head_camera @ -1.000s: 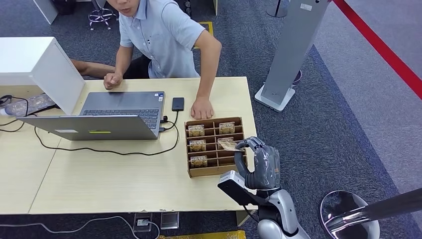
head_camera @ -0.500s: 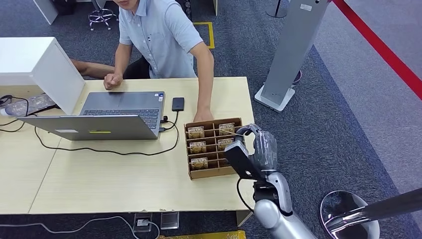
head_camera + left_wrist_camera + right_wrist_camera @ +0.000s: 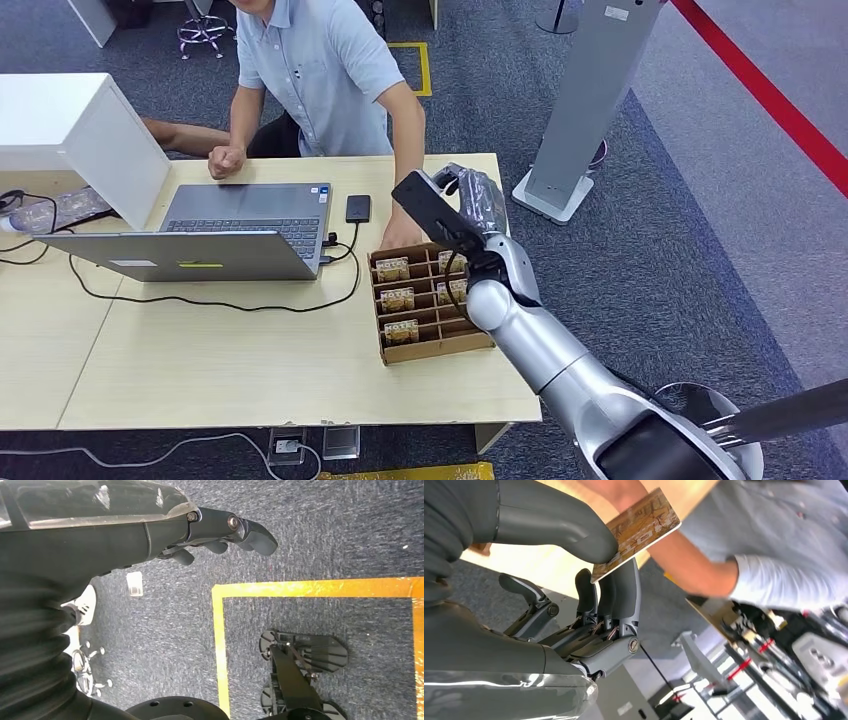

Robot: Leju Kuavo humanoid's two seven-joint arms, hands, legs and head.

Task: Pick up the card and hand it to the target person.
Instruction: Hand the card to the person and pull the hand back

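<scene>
A brown patterned card point(image 3: 639, 527) is pinched between the thumb and fingers of my right hand point(image 3: 564, 640). In the head view that right hand point(image 3: 470, 200) is raised above the far right part of the table, just past the card box point(image 3: 440, 345), close to the forearm of the person point(image 3: 320, 70) in a light blue shirt. The person's hand point(image 3: 398, 237) rests on the table beside the box's far edge. The box's compartments hold several more cards point(image 3: 397, 297). My left hand point(image 3: 150, 530) hangs over the carpet, holding nothing, fingers loosely apart.
An open laptop point(image 3: 200, 240) with cables and a small black box point(image 3: 357, 208) lie on the wooden table point(image 3: 250, 370). A white box point(image 3: 70, 130) stands at the far left. A grey pillar stand point(image 3: 580, 110) rises right of the table.
My right hand has risen from the box's near right side and moved across it toward the person, carrying the card. The person's hand stays by the box.
</scene>
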